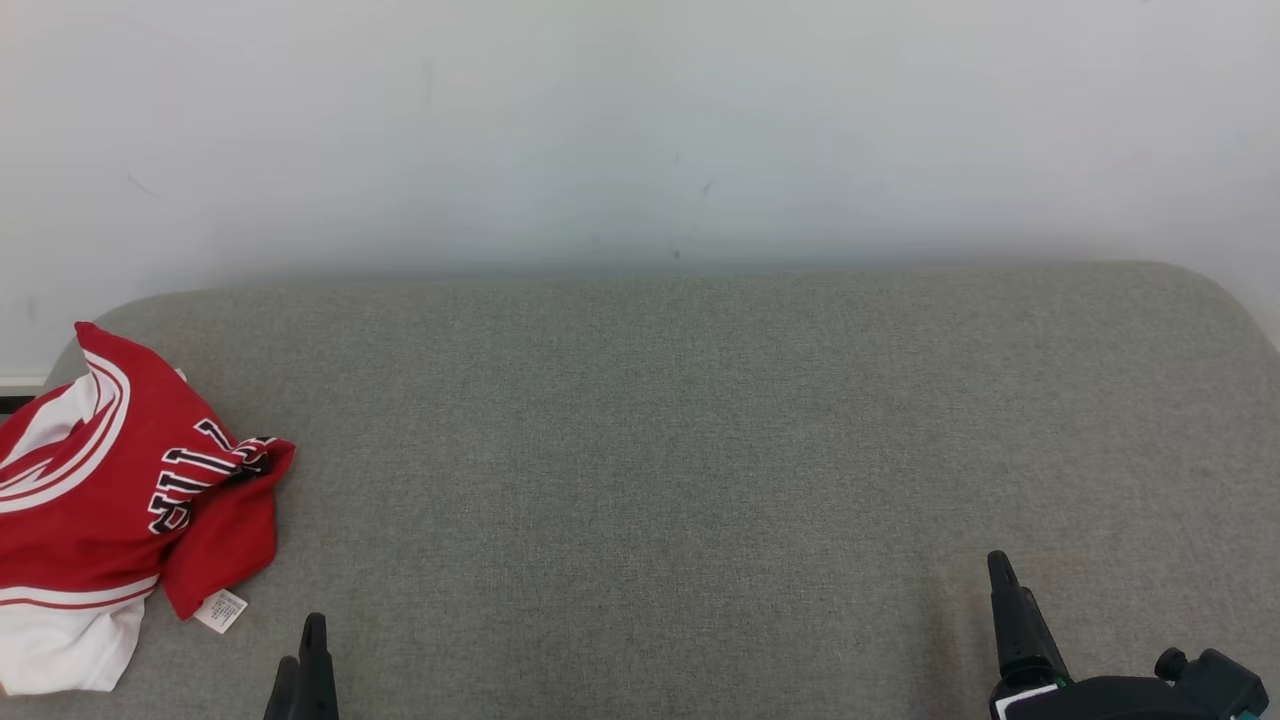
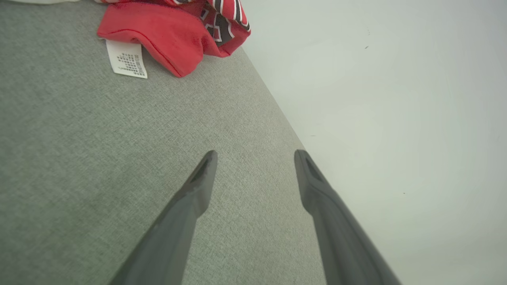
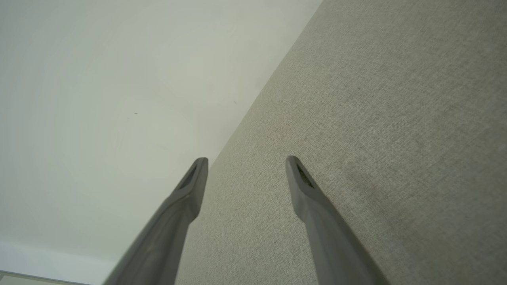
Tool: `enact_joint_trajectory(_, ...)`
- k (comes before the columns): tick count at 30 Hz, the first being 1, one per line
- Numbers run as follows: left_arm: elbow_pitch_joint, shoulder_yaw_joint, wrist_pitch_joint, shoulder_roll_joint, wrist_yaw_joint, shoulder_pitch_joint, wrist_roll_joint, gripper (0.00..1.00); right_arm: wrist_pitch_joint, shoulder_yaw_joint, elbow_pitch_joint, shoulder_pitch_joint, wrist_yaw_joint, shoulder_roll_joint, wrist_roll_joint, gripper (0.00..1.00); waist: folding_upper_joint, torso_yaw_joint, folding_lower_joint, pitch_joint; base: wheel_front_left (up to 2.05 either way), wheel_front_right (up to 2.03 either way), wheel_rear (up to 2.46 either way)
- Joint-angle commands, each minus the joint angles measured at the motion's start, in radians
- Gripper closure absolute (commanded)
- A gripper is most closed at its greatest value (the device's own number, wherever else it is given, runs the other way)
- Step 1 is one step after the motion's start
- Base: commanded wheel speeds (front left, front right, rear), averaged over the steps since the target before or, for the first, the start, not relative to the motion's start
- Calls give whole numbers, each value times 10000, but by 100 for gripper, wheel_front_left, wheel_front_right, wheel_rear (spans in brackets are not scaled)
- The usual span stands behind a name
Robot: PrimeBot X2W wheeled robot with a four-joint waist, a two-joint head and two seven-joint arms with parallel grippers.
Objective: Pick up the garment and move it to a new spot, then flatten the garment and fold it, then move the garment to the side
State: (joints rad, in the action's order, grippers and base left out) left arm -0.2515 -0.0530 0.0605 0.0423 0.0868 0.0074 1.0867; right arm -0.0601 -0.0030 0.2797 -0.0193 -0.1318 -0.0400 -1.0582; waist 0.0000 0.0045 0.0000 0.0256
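A crumpled red and white garment [image 1: 110, 490] with black-and-white lettering lies at the far left of the grey fabric surface [image 1: 680, 450]; a white care label [image 1: 221, 610] sticks out at its near edge. In the left wrist view the garment [image 2: 178, 27] and its label [image 2: 126, 58] sit at the top left, well ahead of the fingers. My left gripper [image 1: 305, 660] is low at the bottom left, just right of the garment, open [image 2: 255, 156] and empty. My right gripper [image 1: 1000, 570] rests at the bottom right, far from the garment, open [image 3: 245, 160] with nothing between its fingers.
A pale wall [image 1: 640, 120] rises directly behind the grey surface, whose back corners are rounded. A dark strip of floor or skirting [image 1: 15, 400] shows at the far left edge. Bare grey fabric stretches across the middle and right.
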Motion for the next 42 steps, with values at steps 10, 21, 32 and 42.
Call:
enact_joint_trajectory(10,457,136,412,70,-201,112,-2481,0,-425,225,-197,55,9,-81,1826,0,0,41,0,14,0,0,0)
enact_joint_trajectory(21,492,288,705,76,-289,204,-3917,0,-715,365,-102,96,10,-91,3125,0,0,99,0,33,0,0,0)
enact_joint_trajectory(32,399,452,999,82,-241,220,-5183,0,-1016,435,-63,170,12,-98,4155,0,0,161,0,66,0,0,0)
enact_joint_trajectory(42,385,535,1243,86,-250,295,-6064,0,-1256,483,51,224,14,-105,5249,0,0,168,0,105,0,0,0)
